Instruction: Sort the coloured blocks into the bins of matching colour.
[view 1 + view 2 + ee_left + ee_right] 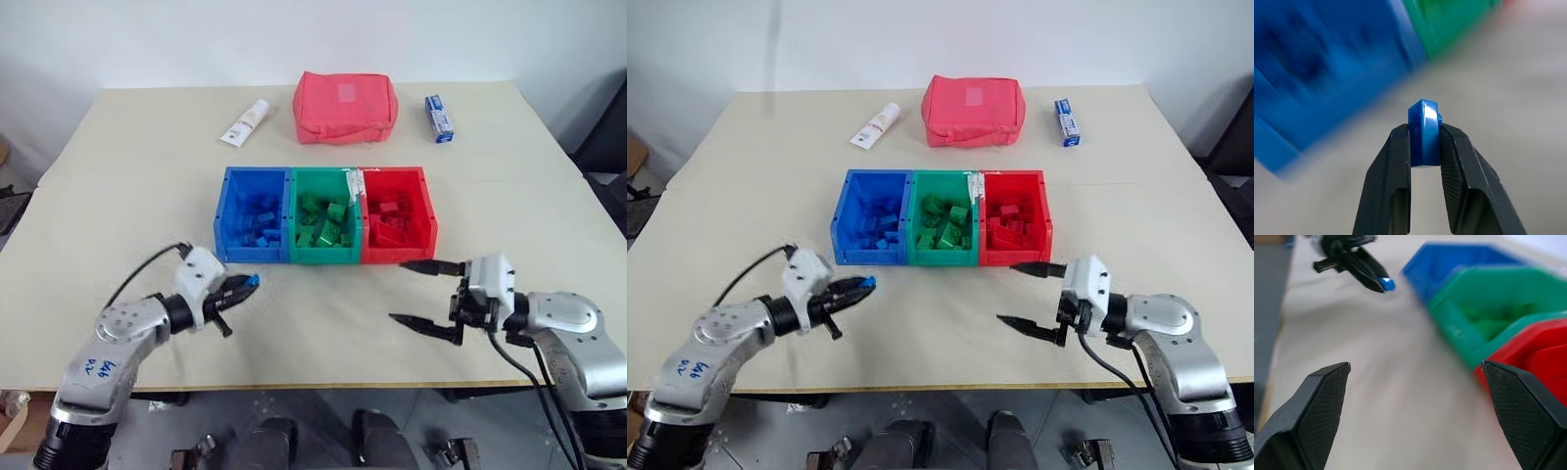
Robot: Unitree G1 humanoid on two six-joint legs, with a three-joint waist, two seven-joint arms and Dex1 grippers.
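3 joined bins mid-frame: blue bin (253, 227), green bin (324, 228), red bin (397, 227), each holding matching blocks. Left gripper (245, 286) pinches blue block (1423, 132); right gripper (423, 293) fingers spread wide.

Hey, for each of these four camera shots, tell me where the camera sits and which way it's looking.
Left eye view: on the head, looking down over the table at the bins; both arms show.
Right eye view: its stereo twin, same scene.
Left wrist view: along the left gripper, shut on a blue block, towards the bins.
Right wrist view: between the open right gripper fingers, across the table.
Shared: the right wrist view also catches the left gripper and its block.
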